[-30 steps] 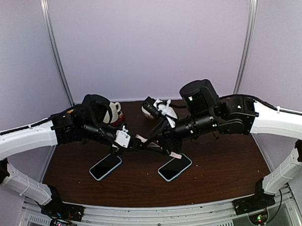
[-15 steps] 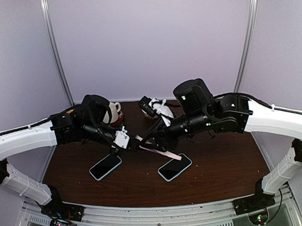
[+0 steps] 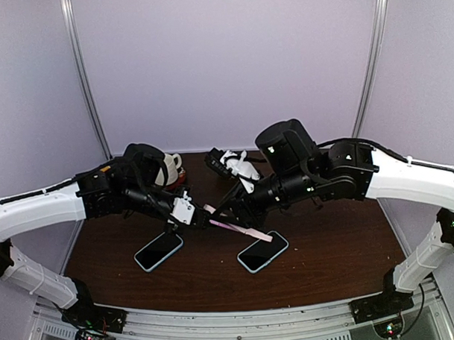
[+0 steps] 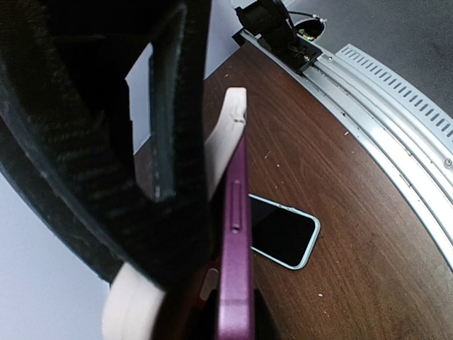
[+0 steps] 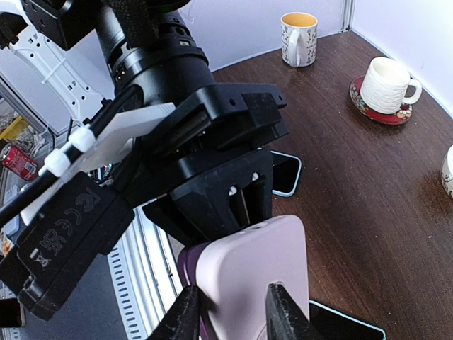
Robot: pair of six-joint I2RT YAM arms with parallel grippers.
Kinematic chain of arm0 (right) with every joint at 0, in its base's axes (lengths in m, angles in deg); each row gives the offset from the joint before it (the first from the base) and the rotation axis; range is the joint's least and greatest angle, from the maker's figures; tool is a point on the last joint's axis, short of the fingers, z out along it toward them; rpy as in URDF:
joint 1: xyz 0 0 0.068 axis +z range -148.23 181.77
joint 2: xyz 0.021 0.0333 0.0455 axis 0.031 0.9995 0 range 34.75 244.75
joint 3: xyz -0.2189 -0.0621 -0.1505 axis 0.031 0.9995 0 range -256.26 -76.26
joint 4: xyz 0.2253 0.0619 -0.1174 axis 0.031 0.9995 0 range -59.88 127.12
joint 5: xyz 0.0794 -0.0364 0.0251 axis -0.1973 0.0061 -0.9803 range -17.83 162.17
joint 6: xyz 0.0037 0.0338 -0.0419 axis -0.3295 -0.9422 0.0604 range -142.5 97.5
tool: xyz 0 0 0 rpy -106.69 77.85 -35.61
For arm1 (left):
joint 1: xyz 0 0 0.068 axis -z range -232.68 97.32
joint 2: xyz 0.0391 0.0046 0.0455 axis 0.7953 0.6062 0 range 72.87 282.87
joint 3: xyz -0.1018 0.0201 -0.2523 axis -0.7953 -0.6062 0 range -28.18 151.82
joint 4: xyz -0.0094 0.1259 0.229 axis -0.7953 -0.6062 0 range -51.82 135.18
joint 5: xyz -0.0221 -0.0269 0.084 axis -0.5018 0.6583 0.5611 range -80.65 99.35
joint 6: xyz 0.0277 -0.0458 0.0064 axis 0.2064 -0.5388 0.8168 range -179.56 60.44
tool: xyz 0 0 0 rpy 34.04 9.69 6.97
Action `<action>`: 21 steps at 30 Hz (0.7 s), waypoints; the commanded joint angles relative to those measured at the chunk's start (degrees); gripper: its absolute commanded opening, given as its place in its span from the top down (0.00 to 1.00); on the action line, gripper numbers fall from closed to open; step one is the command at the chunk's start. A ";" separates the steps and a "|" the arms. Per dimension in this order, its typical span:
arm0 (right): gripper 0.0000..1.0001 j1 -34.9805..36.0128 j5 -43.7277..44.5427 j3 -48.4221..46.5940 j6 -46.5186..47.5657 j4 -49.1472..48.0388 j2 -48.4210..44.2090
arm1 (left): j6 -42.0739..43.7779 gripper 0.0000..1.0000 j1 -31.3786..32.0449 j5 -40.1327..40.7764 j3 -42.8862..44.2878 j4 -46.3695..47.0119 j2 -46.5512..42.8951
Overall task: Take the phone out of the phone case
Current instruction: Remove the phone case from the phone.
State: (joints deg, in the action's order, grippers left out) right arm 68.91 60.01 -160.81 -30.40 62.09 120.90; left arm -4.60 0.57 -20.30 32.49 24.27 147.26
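Two claws meet above the middle of the bench (image 3: 334, 241), with one cased handset between them and lifted off the surface. The left claw (image 3: 193, 216) is clamped on one end of the phone case (image 5: 258, 276); its own camera shows a dark finger pressed flat against the pale shell. The right claw (image 5: 233, 315) is still closing at the opposite end, one fingertip at an edge and the other over the pale pink back. The phone (image 4: 234, 269) shows as a purple edge with a side button, lying along the shell.

Status: we judge the extraction begun but not complete. In the left wrist view, the upper corner of the pale shell stands slightly away from the purple edge (whether this is a true release or only the viewing angle, we cannot tell). In the right wrist view, a purple rim sits inside the shell at the near corner, so we take the phone to be seated over most of its length.

Outstanding: free the other corners, draw the phone out, and part the two pieces.

Also noted: two other handsets lie screen-up on the bench, one (image 3: 159, 251) below the left claw and one (image 3: 263, 251) below the right, neither touched. A mug (image 5: 299, 30) and a cup on a red saucer (image 5: 386, 85) stand at the far side.
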 commanded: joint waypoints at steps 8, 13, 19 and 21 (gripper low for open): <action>0.75 2.66 6.89 -3.09 2.22 4.54 1.92 | -0.84 1.00 0.23 1.15 -1.87 9.00 -5.07; 0.82 2.88 8.60 -2.63 1.72 5.04 1.47 | -0.50 1.00 0.26 1.62 -2.21 9.39 -5.62; 0.85 3.31 8.98 -1.53 1.02 5.14 0.85 | -0.20 1.00 0.27 2.42 -2.80 10.21 -6.47; 0.86 3.41 8.17 -0.78 0.68 4.98 0.50 | -0.21 1.00 0.22 2.74 -2.83 10.42 -6.69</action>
State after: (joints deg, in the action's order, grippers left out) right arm 71.95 66.72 -162.67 -28.48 64.14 122.19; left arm -4.75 0.68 -17.11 29.03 26.02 143.79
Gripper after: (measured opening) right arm 0.149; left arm 0.069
